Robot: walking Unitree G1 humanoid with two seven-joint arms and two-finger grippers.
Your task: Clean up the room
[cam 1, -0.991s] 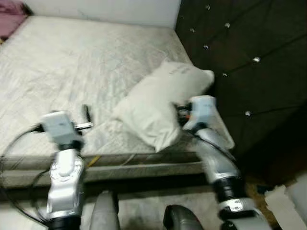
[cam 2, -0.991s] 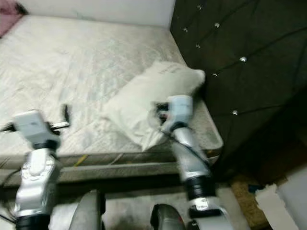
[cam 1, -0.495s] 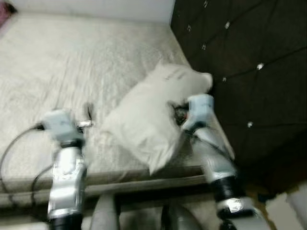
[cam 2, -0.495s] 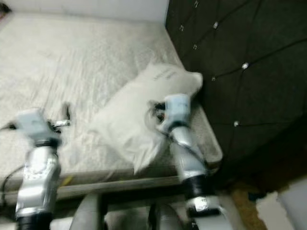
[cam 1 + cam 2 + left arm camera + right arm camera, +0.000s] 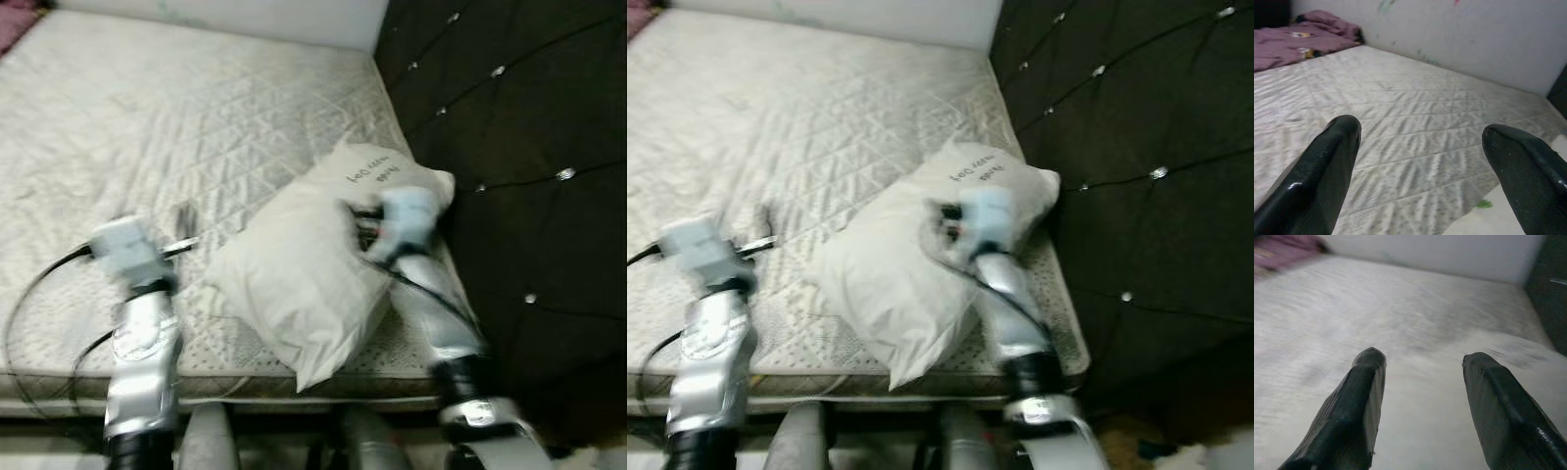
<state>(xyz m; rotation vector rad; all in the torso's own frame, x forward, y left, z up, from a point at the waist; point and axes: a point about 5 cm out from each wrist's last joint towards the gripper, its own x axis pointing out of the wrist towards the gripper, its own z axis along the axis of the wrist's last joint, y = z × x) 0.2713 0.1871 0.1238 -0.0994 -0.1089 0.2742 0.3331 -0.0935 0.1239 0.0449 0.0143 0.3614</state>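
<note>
A white pillow (image 5: 304, 274) with dark writing near its top lies slanted at the right front corner of the pale quilted mattress (image 5: 147, 127). Its lower corner reaches the mattress's front edge. My right gripper (image 5: 1422, 367) is open and rests low over the pillow's upper part (image 5: 358, 223), with white fabric spread beneath and between its fingers (image 5: 1359, 401). My left gripper (image 5: 1420, 142) is also open and hovers over bare mattress to the left of the pillow (image 5: 181, 230). A corner of the pillow (image 5: 1508, 218) shows by one left finger.
A dark tufted headboard (image 5: 519, 127) with shiny buttons rises right of the mattress, close behind the pillow. A purple blanket (image 5: 1298, 41) lies at the mattress's far corner against the white wall (image 5: 1449, 34). A black cable (image 5: 29, 294) loops off my left arm.
The whole view has shifted and stays blurred, so the camera moved. The right gripper stays at the pillow's upper part, and the left gripper stays over the mattress beside it.
</note>
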